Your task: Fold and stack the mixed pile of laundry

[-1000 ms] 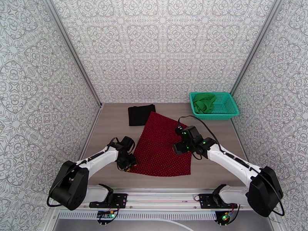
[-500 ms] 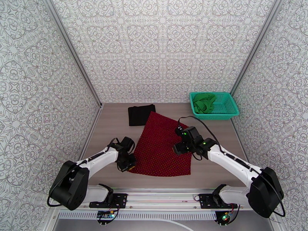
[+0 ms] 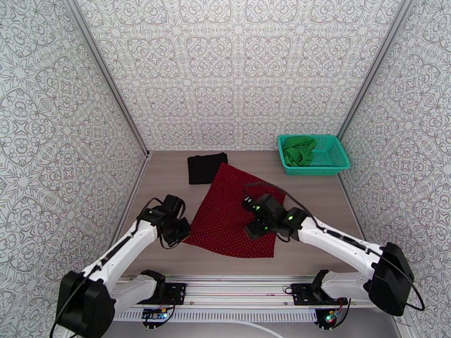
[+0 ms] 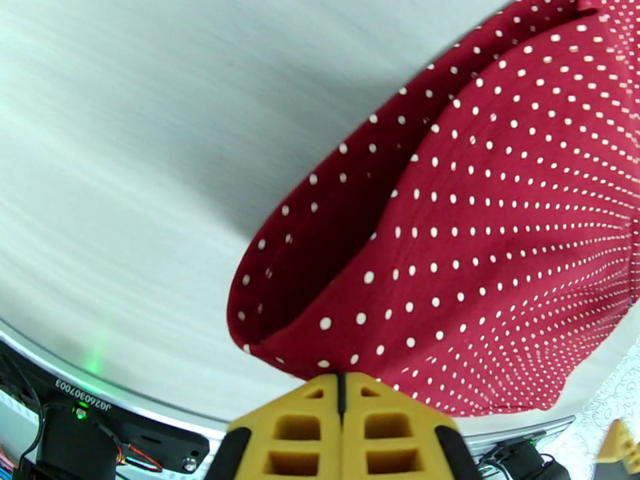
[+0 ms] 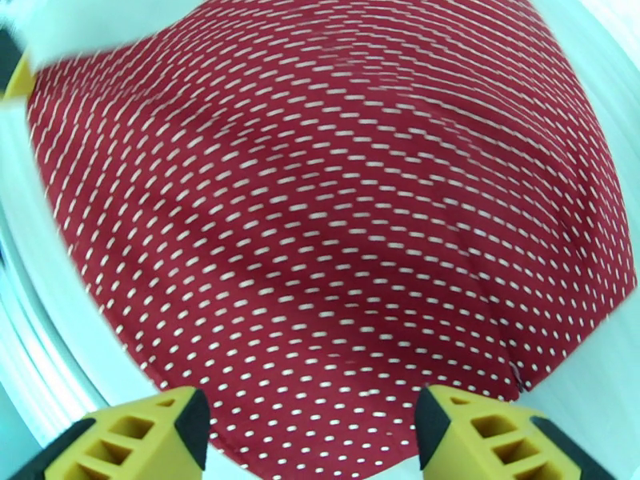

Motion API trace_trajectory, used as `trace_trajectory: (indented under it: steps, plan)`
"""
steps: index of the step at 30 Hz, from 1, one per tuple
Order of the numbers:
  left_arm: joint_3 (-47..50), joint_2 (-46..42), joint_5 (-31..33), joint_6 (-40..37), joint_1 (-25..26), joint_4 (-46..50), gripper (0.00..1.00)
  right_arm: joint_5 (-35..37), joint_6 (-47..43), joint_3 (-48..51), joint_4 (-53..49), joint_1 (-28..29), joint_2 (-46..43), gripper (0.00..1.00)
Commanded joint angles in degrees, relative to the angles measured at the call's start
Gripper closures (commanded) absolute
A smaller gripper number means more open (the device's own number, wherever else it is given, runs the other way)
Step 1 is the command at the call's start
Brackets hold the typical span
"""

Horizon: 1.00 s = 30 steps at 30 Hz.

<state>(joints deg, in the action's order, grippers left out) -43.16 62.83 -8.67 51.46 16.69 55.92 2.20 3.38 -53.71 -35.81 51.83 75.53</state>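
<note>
The dark red dotted garment (image 3: 231, 212) lies spread mid-table. My left gripper (image 3: 176, 233) is shut on its near-left corner. In the left wrist view the yellow fingers (image 4: 304, 430) are pressed together, and the red cloth (image 4: 496, 258) rises from them with its edge lifted and curled off the table. My right gripper (image 3: 256, 225) hovers over the cloth's right half, and its fingers (image 5: 152, 430) stand wide apart above the red fabric (image 5: 320, 218), holding nothing. The plain black garment (image 3: 207, 167) lies folded behind the red one. The bright green garment (image 3: 299, 150) sits in the basket.
A teal mesh basket (image 3: 340, 161) stands at the back right corner, by the right wall. Patterned walls close in the table on three sides. Bare tabletop (image 3: 315, 192) lies between the red cloth and the basket.
My left gripper closed on the red cloth's near-left corner and pulled it leftward and up. My right gripper slid left over the cloth, and the cloth's near edge shifted.
</note>
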Motion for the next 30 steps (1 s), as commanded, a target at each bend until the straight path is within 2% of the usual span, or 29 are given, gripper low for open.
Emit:
trace_trajectory:
  steps: [1,6,9,11,19,30]
  plan:
    - [-0.69,-2.25,1.10,-2.09,-1.34,4.55,1.00,4.34,-2.23,-1.39,-4.07,5.97,2.34,0.28]
    - [1.13,-5.87,0.93,-3.03,-4.46,6.41,1.00,5.96,0.18,-1.43,-7.96,14.88,5.68,0.27]
    - [1.91,-7.79,1.40,-3.52,-6.12,8.03,1.00,5.32,2.49,-1.36,-7.91,18.96,7.74,0.26]
    - [2.43,-8.88,1.93,-3.80,-7.28,9.06,1.00,7.47,4.40,-1.61,-8.36,20.75,9.83,0.26]
    - [3.08,-10.55,4.43,-3.11,-12.70,8.89,1.00,14.02,8.29,-4.63,-12.26,23.05,16.07,0.27]
    - [4.66,-11.60,4.30,-2.01,-16.58,6.04,1.00,14.24,13.66,-4.49,-14.89,25.77,18.36,0.43]
